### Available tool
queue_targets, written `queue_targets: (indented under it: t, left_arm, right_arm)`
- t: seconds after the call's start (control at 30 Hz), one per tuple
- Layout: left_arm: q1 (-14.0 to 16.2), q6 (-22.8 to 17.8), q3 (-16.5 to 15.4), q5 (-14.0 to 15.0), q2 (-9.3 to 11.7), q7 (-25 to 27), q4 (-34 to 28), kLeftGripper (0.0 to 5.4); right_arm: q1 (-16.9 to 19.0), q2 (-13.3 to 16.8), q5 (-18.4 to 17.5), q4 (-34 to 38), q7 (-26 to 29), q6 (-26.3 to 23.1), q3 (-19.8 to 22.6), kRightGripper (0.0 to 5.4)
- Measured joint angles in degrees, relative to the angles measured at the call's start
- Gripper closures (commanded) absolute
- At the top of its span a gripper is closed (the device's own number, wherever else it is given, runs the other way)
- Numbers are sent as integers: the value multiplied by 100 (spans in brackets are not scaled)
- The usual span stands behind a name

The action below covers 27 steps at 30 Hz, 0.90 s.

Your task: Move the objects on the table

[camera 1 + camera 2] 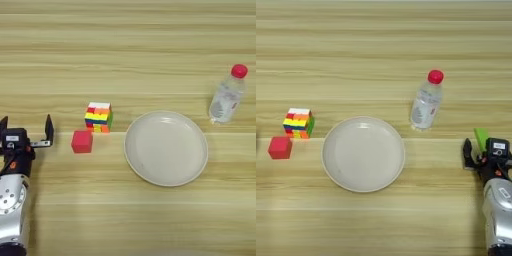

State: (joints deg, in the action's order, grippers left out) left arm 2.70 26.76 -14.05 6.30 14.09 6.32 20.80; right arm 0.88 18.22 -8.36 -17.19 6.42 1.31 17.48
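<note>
On the table [150, 40]: one red cube [82, 141], one bottle [426, 105], one plate [166, 148]; left tool [26, 126] spread, right tool [481, 150] closing on one green block [481, 136].

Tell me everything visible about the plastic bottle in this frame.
The bottle is clear plastic with a red screw cap and a pale label around its middle. It stands upright on the wooden table, capped, contents not discernible. It sits just beyond the right rim of the cream plate, apart from it. Nothing touches it but the table; neither gripper is near it.
</note>
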Motion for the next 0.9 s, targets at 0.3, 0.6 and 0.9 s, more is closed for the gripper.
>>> queue_targets:
  t: [0.3,0.6,0.9]
  left_arm:
    - [0,-2,0,0,0,0,-1,0]
    - [0,-4,3,0,0,1,-11,0]
    - [1,-7,36,0,0,1,-67,0]
  right_arm:
    - [-3,1,-1,-1,25,-6,-5,276]
    - [-24,0,-13,-16,42,-16,-3,388]
    - [-47,-2,-27,-45,48,-9,-3,398]
